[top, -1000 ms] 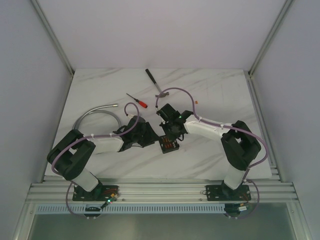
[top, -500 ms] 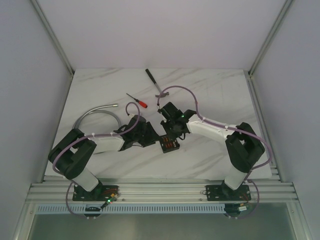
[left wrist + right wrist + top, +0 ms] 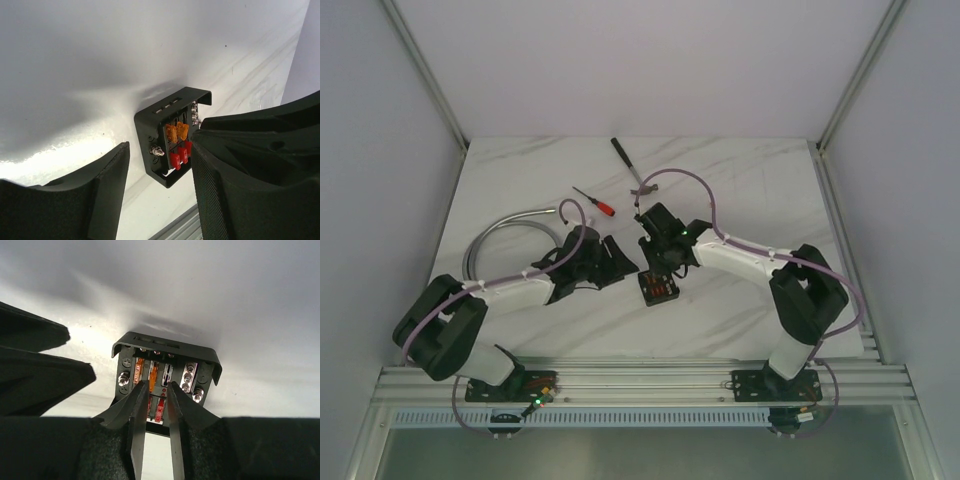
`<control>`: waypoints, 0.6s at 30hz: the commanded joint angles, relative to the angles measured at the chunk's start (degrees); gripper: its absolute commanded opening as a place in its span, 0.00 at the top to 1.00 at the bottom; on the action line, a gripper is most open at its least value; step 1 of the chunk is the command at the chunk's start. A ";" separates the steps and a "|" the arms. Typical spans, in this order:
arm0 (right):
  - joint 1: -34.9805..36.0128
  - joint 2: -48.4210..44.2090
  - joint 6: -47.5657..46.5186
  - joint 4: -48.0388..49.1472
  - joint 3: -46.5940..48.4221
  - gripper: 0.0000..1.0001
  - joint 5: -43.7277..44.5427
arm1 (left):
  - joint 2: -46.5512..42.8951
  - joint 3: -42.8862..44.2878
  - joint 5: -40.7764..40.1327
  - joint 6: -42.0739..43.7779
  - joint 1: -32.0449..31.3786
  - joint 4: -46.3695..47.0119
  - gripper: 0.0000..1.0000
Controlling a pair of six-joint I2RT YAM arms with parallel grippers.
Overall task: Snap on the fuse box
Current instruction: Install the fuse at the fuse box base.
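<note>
We find the fuse box lying face up on the white marbled surface, near its front middle, between the two arms. Its black frame holds a row of orange fuses and a row of red ones, with silver screws at one side. The right hand sits right over the fuses, its gap narrow and empty; whether the tips touch, we cannot tell. The left hand is just beside the box, wide and empty. Farther back lie a red-handled screwdriver, a dark-handled tool and a grey hose.
</note>
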 commanded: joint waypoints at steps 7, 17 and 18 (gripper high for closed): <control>0.41 2.94 0.98 0.52 1.57 0.75 -1.24 | -1.99 -1.96 -0.46 2.90 2.82 -2.35 0.34; 0.58 5.81 0.29 -3.30 3.72 0.86 -1.16 | -1.99 -2.51 -0.24 3.53 3.89 -2.54 0.33; 0.58 6.25 0.22 -3.95 4.05 0.87 -1.05 | -1.99 -2.60 -0.23 3.58 3.94 -2.58 0.33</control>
